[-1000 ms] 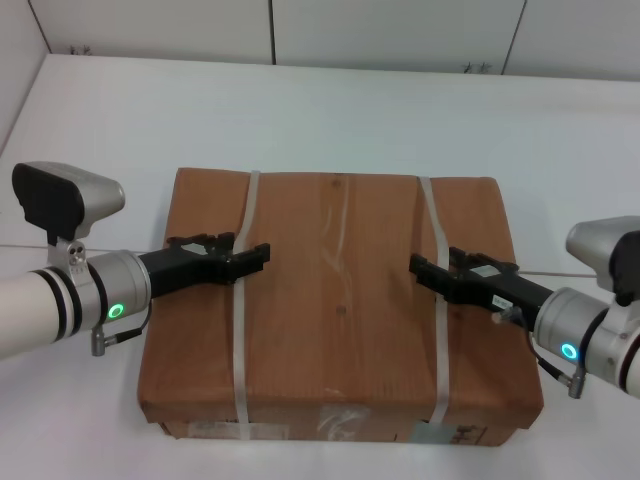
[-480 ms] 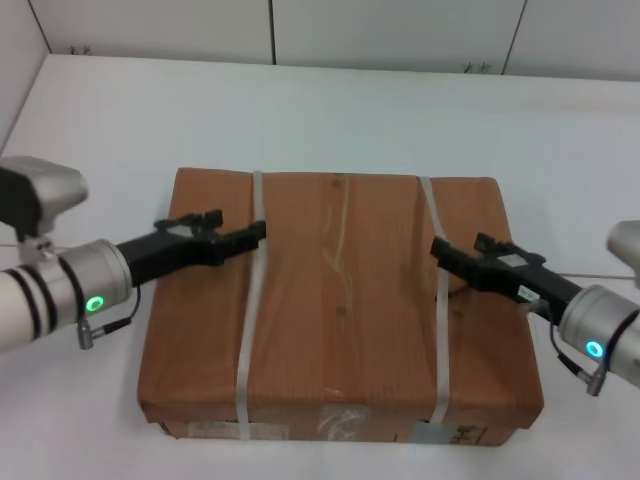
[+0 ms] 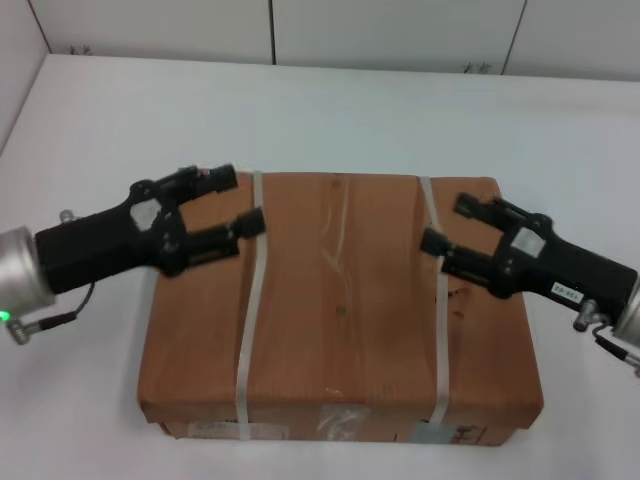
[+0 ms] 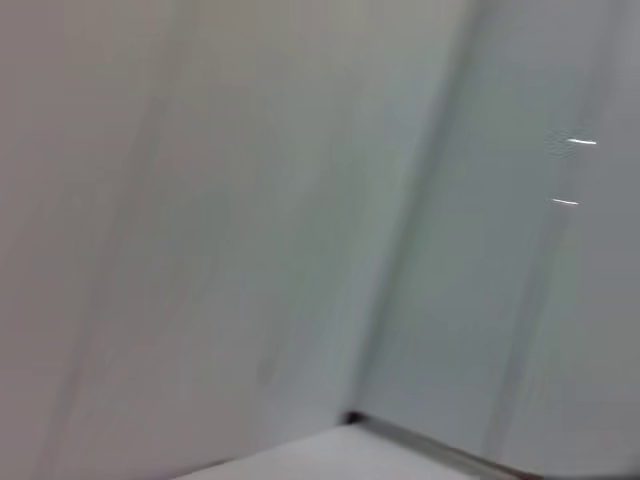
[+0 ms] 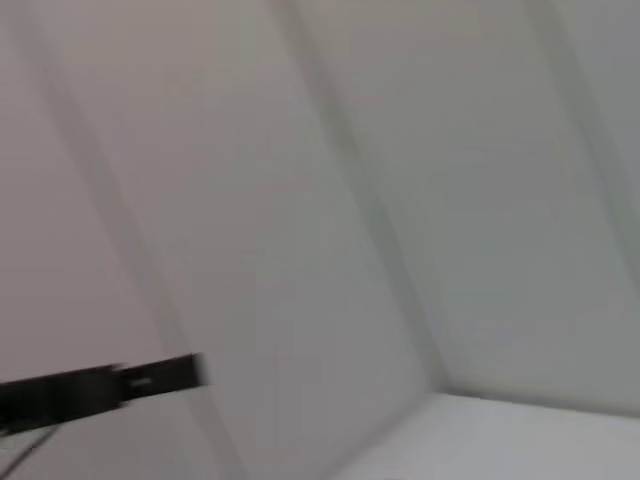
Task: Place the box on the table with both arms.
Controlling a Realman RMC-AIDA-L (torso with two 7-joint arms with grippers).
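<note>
The brown cardboard box [image 3: 340, 310] rests flat on the white table [image 3: 330, 110], with two whitish straps across its top and labels on its front. My left gripper [image 3: 237, 200] hovers over the box's left part near the left strap, fingers spread open and empty. My right gripper [image 3: 450, 225] hovers over the right part near the right strap, also open and empty. Both are raised above the box top. The wrist views show pale wall panels and part of the white table; a dark bar [image 5: 100, 385] crosses the right wrist view's edge.
White wall panels [image 3: 400, 30] run behind the table's far edge. A wall also stands at the far left [image 3: 15, 60]. Bare table surface lies behind and to both sides of the box.
Both grippers have lifted off the box top and turned, so that their open fingers now show one above the other. Both arms have drawn back outward. The box has not moved.
</note>
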